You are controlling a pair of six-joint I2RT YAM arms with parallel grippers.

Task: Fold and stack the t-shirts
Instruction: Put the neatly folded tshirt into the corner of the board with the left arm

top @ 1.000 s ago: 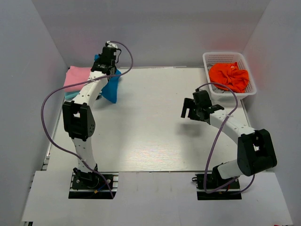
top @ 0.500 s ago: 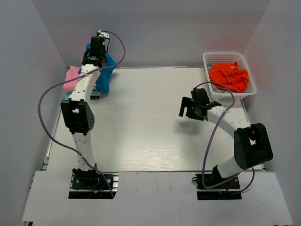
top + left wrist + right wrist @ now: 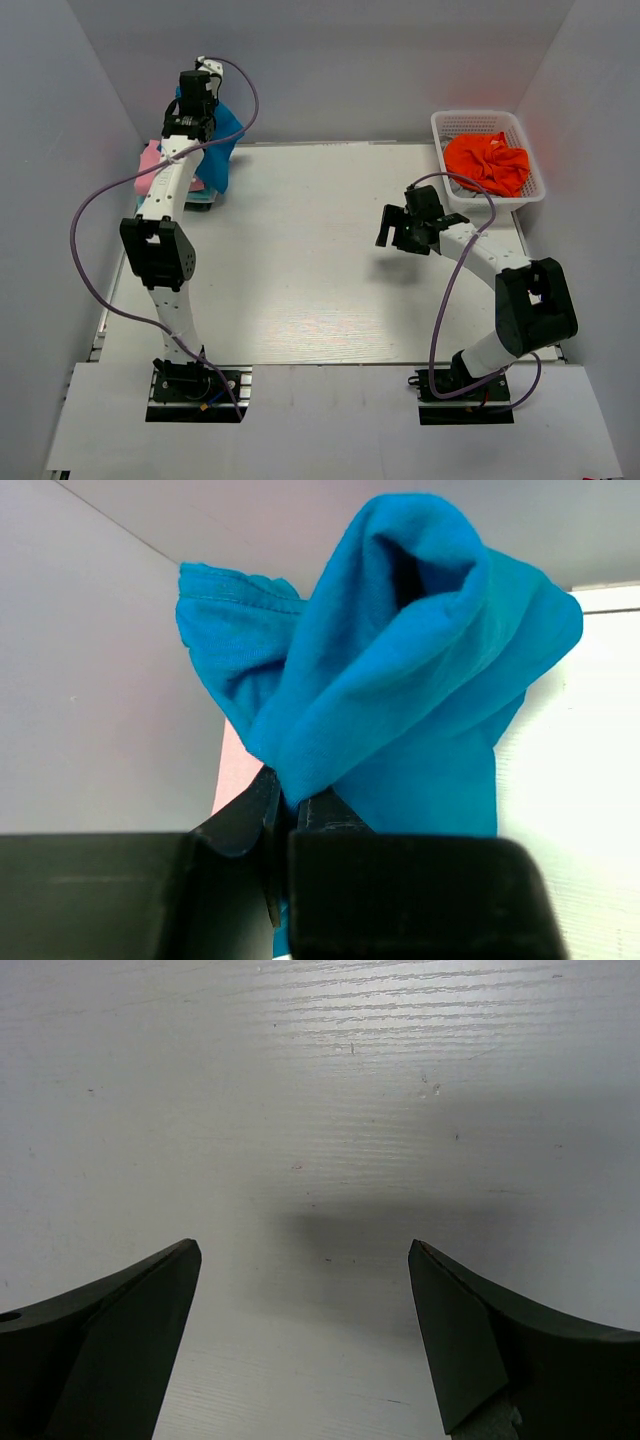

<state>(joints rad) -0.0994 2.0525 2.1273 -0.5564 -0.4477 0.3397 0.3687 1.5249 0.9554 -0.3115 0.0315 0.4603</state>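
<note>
Blue t-shirt (image 3: 400,680) hangs bunched from the left pincer (image 3: 290,805), which is pinched tight on it, above the pink t-shirt (image 3: 148,162) at the far left corner of the surface (image 3: 320,280). It looks soft, light and floppy, so I think its corners are best to hold. The right pincer (image 3: 300,1290) is wide open and empty, nearer the right edge.

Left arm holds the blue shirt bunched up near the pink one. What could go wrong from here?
1. The blue t-shirt hangs bunched from the left gripper, pinched by one small fold; released so, it would probably land crumpled on the pink t-shirt.
2. So small a pinch might slip early.
3. The right gripper, open, is too far off to help straighten it.
</note>
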